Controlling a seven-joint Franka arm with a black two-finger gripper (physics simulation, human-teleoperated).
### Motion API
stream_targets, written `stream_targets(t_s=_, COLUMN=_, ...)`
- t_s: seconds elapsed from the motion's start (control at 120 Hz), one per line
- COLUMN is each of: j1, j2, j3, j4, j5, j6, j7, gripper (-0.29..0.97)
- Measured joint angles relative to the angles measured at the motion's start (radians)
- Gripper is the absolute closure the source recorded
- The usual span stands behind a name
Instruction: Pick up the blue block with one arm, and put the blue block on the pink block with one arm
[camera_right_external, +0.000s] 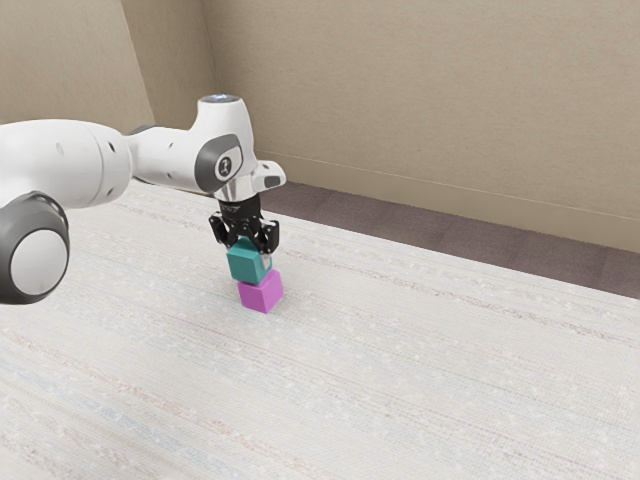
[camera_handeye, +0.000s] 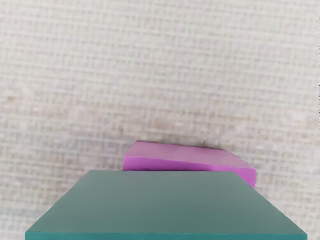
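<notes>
Plainly, the pale, woven-looking desk (camera_right_external: 420, 380) is taking up most of the scene, its far edge running slantwise in front of a dark strip of floor (camera_right_external: 480, 235) and the beige walls (camera_right_external: 420, 90) that are rising behind it. The white arm (camera_right_external: 150, 160) is coming in from the exterior view's left and is bending down over the part of the desk lying toward that far edge, well away from the near edge. At its end the black gripper (camera_right_external: 246, 240) is pointing straight down and is hanging right at the top of the blue block (camera_right_external: 248, 265), which is looking more teal than pure blue. Whether the gripper is clasping that block or has already let it go, I cannot tell. The blue block is sitting on top of the pink block (camera_right_external: 261, 292), their faces appearing to be touching, and the pink block is resting flat on the desk. The two are not lining up squarely: the blue block is sitting shifted a little toward the exterior view's left. In the wrist view the blue block is lying just under the hand, and the pink block is peeking out beyond its edge, turned slightly against it
</notes>
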Motion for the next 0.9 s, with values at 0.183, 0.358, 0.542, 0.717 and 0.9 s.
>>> stream_targets(t_s=0.183, j1=0.0, j2=0.002, j3=0.0, j4=0.005, j5=0.0, j6=0.0, j7=0.016, gripper=0.32)
stream_targets(t_s=0.358, j1=-0.001, j2=0.002, j3=-0.001, j4=0.002, j5=-0.003, j6=-0.004, j7=0.035, gripper=0.32)
stream_targets(t_s=0.542, j1=-0.001, j2=0.0, j3=-0.003, j4=-0.003, j5=-0.009, j6=-0.011, j7=0.077, gripper=0.32)
stream_targets(t_s=0.717, j1=-0.001, j2=0.0, j3=-0.01, j4=-0.003, j5=-0.01, j6=-0.021, j7=0.12, gripper=0.32)
stream_targets(t_s=0.9, j1=-0.001, j2=0.0, j3=-0.009, j4=0.001, j5=-0.011, j6=-0.028, j7=0.159, gripper=0.32)
